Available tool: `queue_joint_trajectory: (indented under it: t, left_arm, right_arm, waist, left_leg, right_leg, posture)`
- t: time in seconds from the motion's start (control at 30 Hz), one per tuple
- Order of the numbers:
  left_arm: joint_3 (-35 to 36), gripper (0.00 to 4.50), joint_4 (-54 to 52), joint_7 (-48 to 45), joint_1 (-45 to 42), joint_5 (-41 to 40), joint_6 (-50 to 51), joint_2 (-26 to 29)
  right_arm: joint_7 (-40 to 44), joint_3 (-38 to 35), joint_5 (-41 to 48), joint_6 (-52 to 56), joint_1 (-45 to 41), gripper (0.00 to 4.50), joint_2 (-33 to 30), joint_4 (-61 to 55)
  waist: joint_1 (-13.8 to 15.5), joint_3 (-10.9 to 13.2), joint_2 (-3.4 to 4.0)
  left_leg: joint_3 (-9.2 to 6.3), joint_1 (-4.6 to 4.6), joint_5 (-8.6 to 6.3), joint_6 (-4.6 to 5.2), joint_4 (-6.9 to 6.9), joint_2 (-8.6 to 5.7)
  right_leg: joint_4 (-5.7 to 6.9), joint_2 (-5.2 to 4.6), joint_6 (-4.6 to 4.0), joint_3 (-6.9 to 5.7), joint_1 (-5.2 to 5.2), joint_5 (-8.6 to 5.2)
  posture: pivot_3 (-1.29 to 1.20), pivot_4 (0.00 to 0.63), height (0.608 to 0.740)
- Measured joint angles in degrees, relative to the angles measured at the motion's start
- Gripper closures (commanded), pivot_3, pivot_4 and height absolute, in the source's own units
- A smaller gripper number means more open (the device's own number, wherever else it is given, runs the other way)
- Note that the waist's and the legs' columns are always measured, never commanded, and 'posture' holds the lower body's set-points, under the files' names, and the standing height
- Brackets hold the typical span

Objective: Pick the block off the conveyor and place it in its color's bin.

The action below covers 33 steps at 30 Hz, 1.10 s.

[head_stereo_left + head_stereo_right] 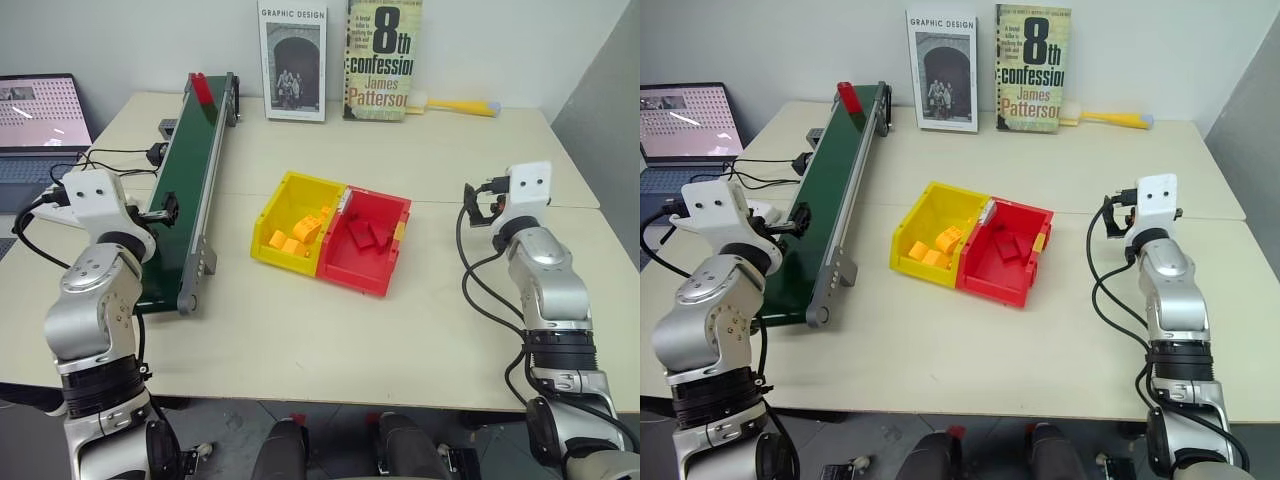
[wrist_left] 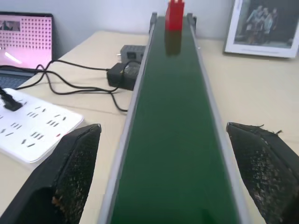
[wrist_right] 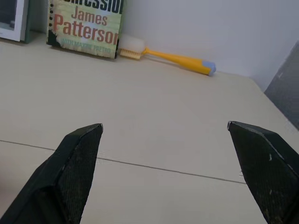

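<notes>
The small glossy red block [image 2: 174, 15] stands upright at the far end of the conveyor [image 1: 190, 180], a long smooth dark green belt in a grey metal frame. The left gripper [image 2: 163, 172] hangs over the belt's near end with its two rough black fingers wide apart and empty; the right gripper [image 3: 170, 172], equally spread, holds nothing above the pale matte table [image 1: 420, 160]. The red plastic bin [image 1: 372, 262], rectangular and low-fronted, sits joined to a yellow bin [image 1: 280, 215] holding orange bricks [image 1: 296, 235], well apart from the block.

Office or lab: laptop [image 1: 40, 125], desk [image 1: 400, 320], mini conveyor [image 1: 190, 180].
</notes>
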Motion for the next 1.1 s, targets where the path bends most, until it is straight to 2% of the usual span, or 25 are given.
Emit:
queue_joint_trajectory:
  t: [0.23,0.33,0.5,0.63,0.83,1.1]
  left_arm:
    - [-0.4,0.01,1.6,2.7,-1.2,1.2,-3.9,-2.2]
    - [-0.7,0.01,2.2,2.6,-1.6,1.9,-4.2,-1.9]
    - [-2.3,0.01,6.2,1.7,-3.7,3.0,-5.4,0.0]
    - [-2.6,0.01,8.6,1.7,-4.8,3.9,-6.6,0.2]
    - [-3.7,0.01,9.2,0.7,-5.4,3.8,-6.6,0.1]
    - [-4.8,0.01,10.9,1.4,-5.9,4.8,-7.3,0.1]
  right_arm:
    - [3.4,-0.1,1.2,3.8,0.3,0.00,-2.7,-4.5]
    - [9.5,-0.2,5.1,7.9,0.3,0.00,-6.1,-7.6]
    - [27.8,-0.2,21.2,19.4,-1.4,0.00,-12.4,-16.1]
    - [35.5,1.6,26.5,23.5,-3.2,0.00,-16.6,-20.7]
    - [37.9,3.1,31.9,27.5,-2.9,0.00,-16.7,-24.6]
    - [37.2,4.2,32.6,28.0,-3.3,0.00,-15.3,-25.0]
  waist:
    - [0.0,0.0,0.00]
    - [0.0,0.0,0.00]
    - [0.0,0.0,0.00]
    - [0.0,0.0,-0.03]
    - [0.0,0.0,-0.03]
    - [0.0,0.0,-0.03]
  left_leg:
    - [0.00,-0.02,-0.02,0.03,-0.01,-0.01]
    - [-0.01,-0.02,-0.05,0.09,-0.01,-0.01]
    - [-0.05,0.00,-0.06,0.11,-0.01,0.00]
    - [-0.11,-0.02,-0.06,0.12,0.01,0.00]
    - [-0.13,-0.03,-0.06,0.11,0.02,0.00]
    - [-0.13,-0.03,-0.06,0.11,0.02,0.00]
  right_leg:
    - [-0.02,0.00,0.00,0.00,0.00,0.00]
    - [-0.03,0.00,0.00,-0.02,0.00,0.00]
    - [-0.03,0.06,0.00,-0.04,0.01,0.00]
    - [-0.08,0.05,0.00,-0.10,0.04,0.00]
    - [-0.06,0.03,0.00,-0.10,0.04,0.00]
    - [-0.07,0.03,0.00,-0.11,0.04,0.00]
  posture:
    - [0.00,0.150,0.740]
    - [0.00,0.150,0.740]
    - [0.00,0.150,0.740]
    - [0.00,0.150,0.740]
    - [0.00,0.150,0.740]
    - [0.00,0.150,0.740]
